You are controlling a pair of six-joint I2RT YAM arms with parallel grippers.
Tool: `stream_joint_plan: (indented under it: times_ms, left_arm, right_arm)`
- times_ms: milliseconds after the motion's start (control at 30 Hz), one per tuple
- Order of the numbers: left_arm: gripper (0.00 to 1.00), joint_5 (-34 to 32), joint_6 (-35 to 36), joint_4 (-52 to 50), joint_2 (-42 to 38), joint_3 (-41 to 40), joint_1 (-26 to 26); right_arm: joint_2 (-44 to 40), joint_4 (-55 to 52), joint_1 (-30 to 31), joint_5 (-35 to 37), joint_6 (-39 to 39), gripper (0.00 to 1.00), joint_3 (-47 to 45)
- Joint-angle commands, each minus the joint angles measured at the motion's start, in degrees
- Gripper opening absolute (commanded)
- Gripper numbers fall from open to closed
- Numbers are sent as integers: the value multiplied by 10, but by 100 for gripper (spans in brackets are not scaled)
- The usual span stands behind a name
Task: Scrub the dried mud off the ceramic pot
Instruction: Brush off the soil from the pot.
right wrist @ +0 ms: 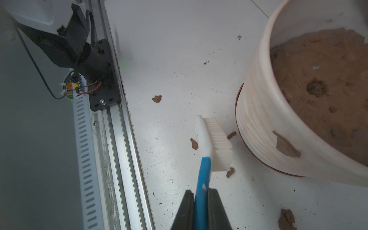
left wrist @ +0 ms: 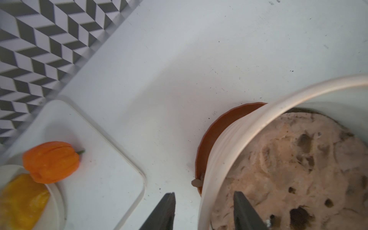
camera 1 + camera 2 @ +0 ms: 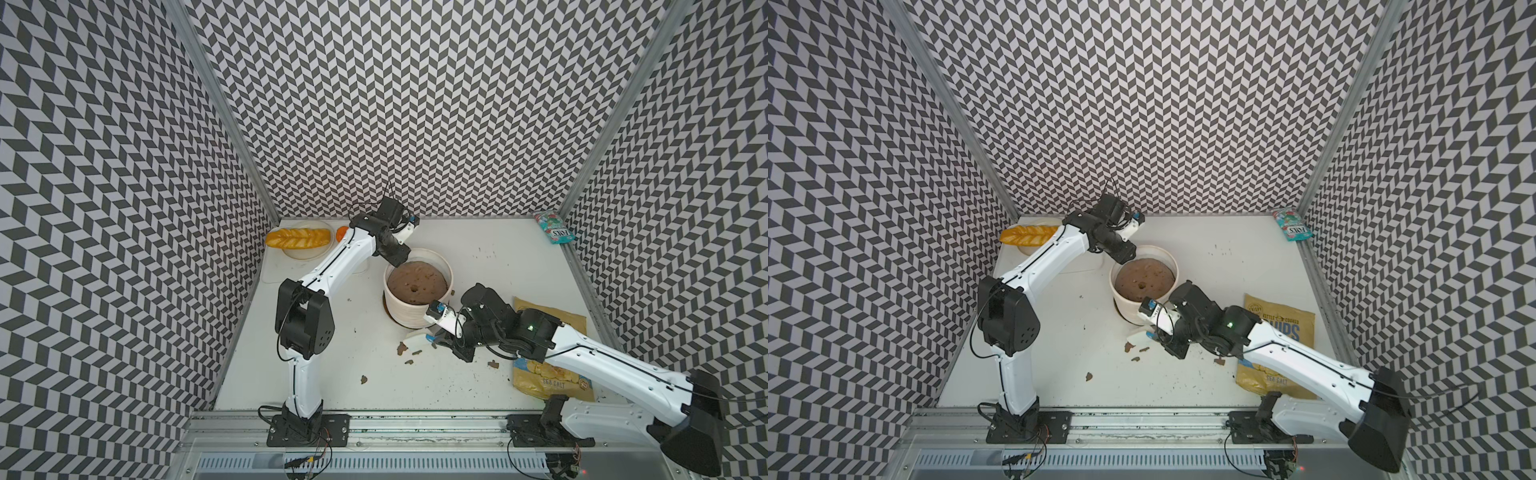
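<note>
top: pot point(image 3: 405, 313) stood upright mid table point(image 3: 498, 270) | left wrist: left gripper point(image 2: 204, 193) gaped astride pot rim, gripping nothing; should clamp before scrubbing | right wrist: right gripper point(image 1: 201, 192) pinched brush point(image 1: 217, 143) handle; bristles should press firmly on wall's mud patch point(image 1: 286, 146)

left gripper point(image 2: 204, 192) jaws apart, right gripper point(image 1: 201, 190) clamped shut
</note>
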Motion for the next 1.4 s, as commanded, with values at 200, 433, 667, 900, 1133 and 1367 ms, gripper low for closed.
stream_joint_plan:
  times_ms: [200,433,667,900,1133,1367]
  left_arm:
    - [64,-121,-178,-64,-39,30,-19]
    - [68,-163,-294,-113,-99,-6,-40]
    - [71,-154,-357,-103,-161,-72,-66]
    - [69,-151,-433,-94,-205,-153,-88]
    - [60,-147,-481,-83,-215,-195,-102]
    - [45,-153,-499,-81,-213,-217,-107]
  right_arm:
    - [-26,97,-1,-7,31,0,-17]
    - [-44,126,-1,-12,48,0,-36]
    - [-74,141,-1,-12,67,0,-53]
    - [-106,153,-1,-7,80,0,-70]
    - [-128,146,-1,-10,81,0,-82]
    - [-146,160,-1,-11,88,0,-93]
